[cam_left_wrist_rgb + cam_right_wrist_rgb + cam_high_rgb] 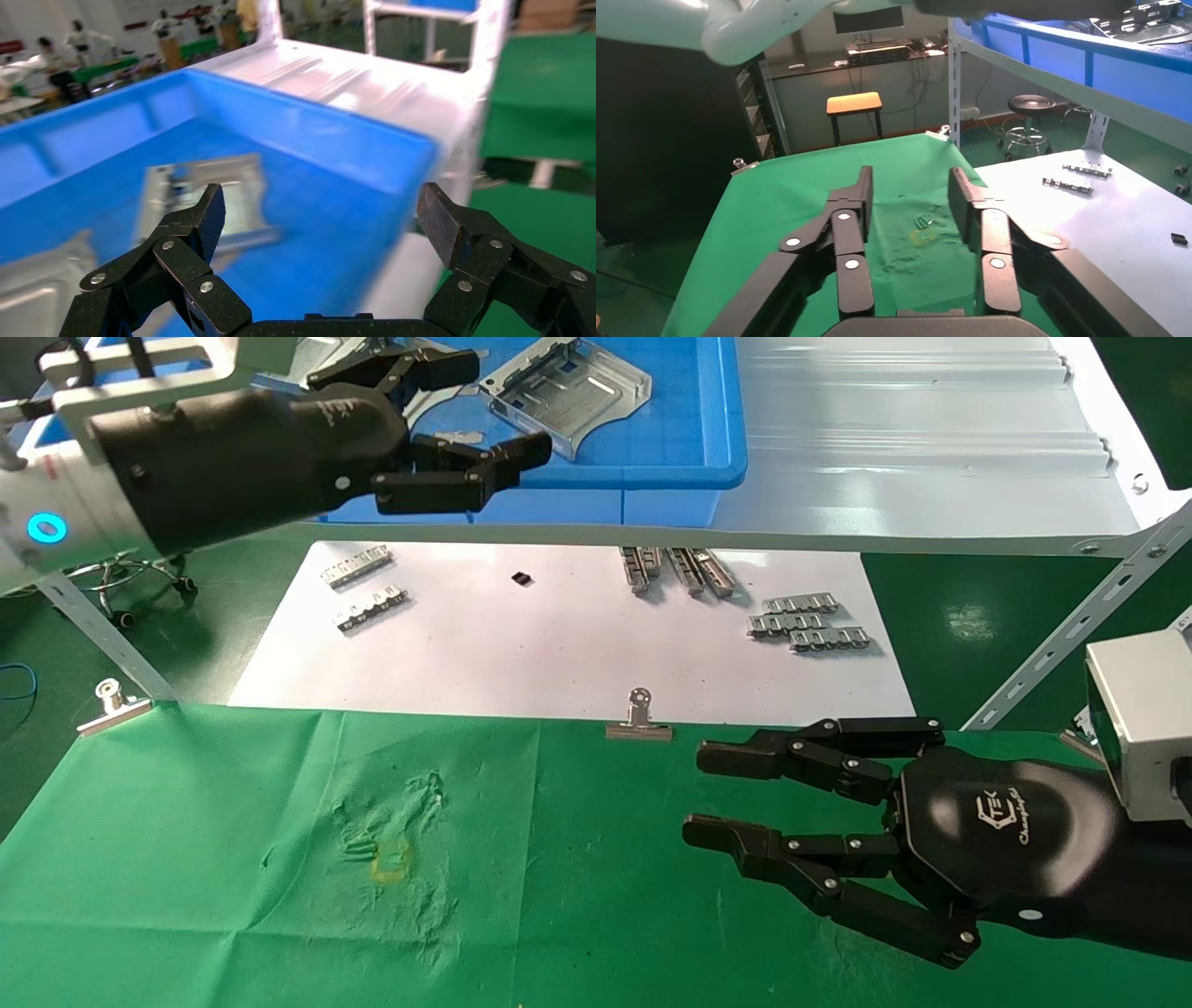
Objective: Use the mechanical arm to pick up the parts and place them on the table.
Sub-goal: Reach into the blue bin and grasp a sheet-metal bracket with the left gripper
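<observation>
Green cloth covers the table [233, 859] nearest the robot. From the head view, the left hand [466, 416] reaches over the blue bin [689, 430] on the shelf beyond the far edge, fingers spread wide, empty, just beside a part [568, 388]. The right hand [801, 822] hovers near the table's right edge, open.

Left wrist: spread fingers [204, 217] above a part [204, 196] in the bin [337, 140].

Right wrist: parted fingers [852, 232] over the cloth [793, 189].

Shiny metal part [565, 385] in smooth plastic bin [689, 458]; wrinkled cloth table [233, 859].
</observation>
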